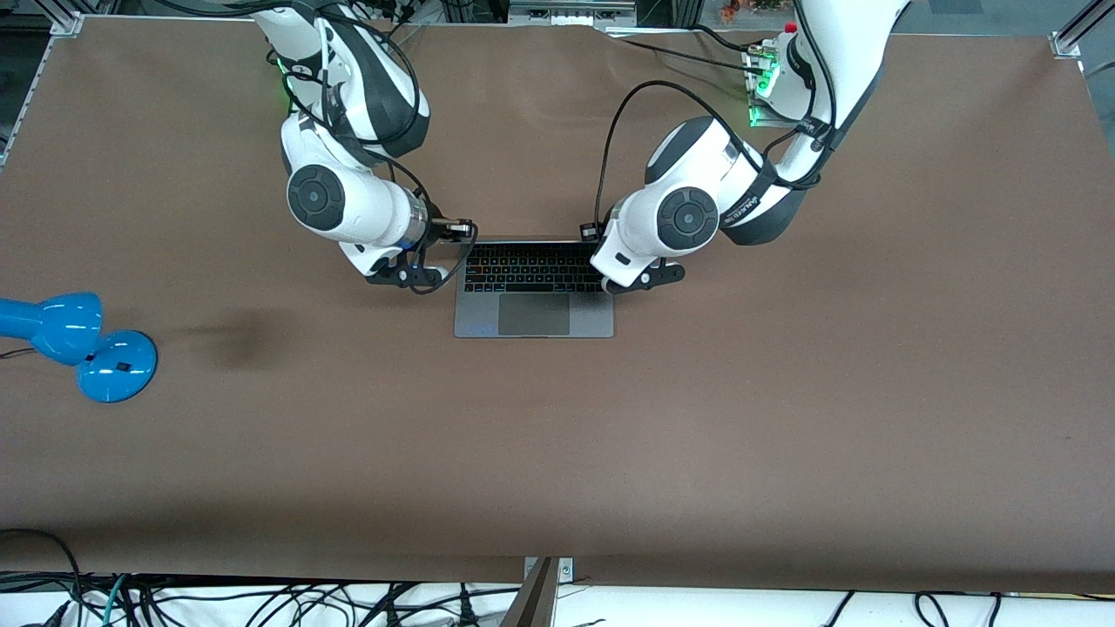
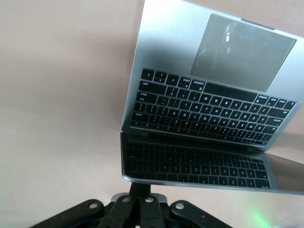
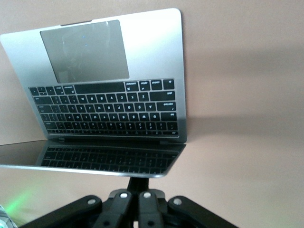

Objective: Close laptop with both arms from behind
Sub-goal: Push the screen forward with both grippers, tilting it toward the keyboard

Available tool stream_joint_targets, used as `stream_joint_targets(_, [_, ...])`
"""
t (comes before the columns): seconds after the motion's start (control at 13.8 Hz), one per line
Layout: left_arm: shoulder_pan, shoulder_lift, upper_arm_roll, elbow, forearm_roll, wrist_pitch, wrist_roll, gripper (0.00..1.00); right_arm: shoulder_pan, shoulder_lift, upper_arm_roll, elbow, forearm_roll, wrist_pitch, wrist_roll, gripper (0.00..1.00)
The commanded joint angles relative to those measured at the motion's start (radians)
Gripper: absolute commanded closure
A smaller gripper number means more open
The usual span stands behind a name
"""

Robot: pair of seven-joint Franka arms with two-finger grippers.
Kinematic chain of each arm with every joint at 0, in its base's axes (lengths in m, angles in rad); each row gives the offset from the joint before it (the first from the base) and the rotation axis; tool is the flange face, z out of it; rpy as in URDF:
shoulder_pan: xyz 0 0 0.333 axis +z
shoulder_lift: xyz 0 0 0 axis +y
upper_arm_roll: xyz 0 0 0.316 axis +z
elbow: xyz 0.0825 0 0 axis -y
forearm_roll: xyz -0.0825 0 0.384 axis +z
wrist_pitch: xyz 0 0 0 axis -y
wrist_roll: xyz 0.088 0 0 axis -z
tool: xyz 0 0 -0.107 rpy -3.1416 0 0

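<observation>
The grey laptop (image 1: 533, 296) stands open in the middle of the brown table, its keyboard and trackpad facing the front camera and its lid upright. My right gripper (image 1: 455, 232) is at the back of the lid, at the corner toward the right arm's end. In the right wrist view its shut fingers (image 3: 145, 183) meet the lid's top edge (image 3: 95, 168). My left gripper (image 1: 594, 233) is at the other lid corner. In the left wrist view its shut fingers (image 2: 141, 189) meet the lid's edge (image 2: 199, 183). The fingertips are hidden by the lid.
A blue desk lamp (image 1: 87, 344) lies near the table edge at the right arm's end. A small box with green lights (image 1: 766, 83) sits by the left arm's base. Cables run along the table edge nearest the front camera.
</observation>
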Motion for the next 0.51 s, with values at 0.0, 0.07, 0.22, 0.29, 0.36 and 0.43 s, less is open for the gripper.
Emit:
stream_joint_targets(0.0, [-0.001,0.048,-0.002,0.051,0.030,-0.006,0.004,1.00,-0.005,0.016,-0.008,-0.002,-0.011,0.029,-0.037,0.98])
stream_joint_targets(0.07, [-0.001,0.055,0.000,0.061,0.030,-0.006,0.004,1.00,-0.005,0.031,-0.010,0.013,-0.014,0.029,-0.037,0.98])
stream_joint_targets(0.22, [-0.001,0.078,0.001,0.080,0.031,-0.006,0.004,1.00,-0.005,0.059,-0.011,0.032,-0.046,0.031,-0.035,0.98])
stream_joint_targets(0.29, [-0.003,0.083,0.009,0.081,0.049,-0.006,0.002,1.00,-0.005,0.071,-0.011,0.041,-0.057,0.032,-0.035,0.98])
stream_joint_targets(0.36, [-0.003,0.095,0.010,0.093,0.063,-0.006,-0.001,1.00,-0.005,0.080,-0.019,0.046,-0.062,0.051,-0.037,0.98])
stream_joint_targets(0.43, [-0.003,0.112,0.010,0.110,0.067,-0.006,-0.002,1.00,-0.004,0.085,-0.022,0.047,-0.062,0.069,-0.040,0.98])
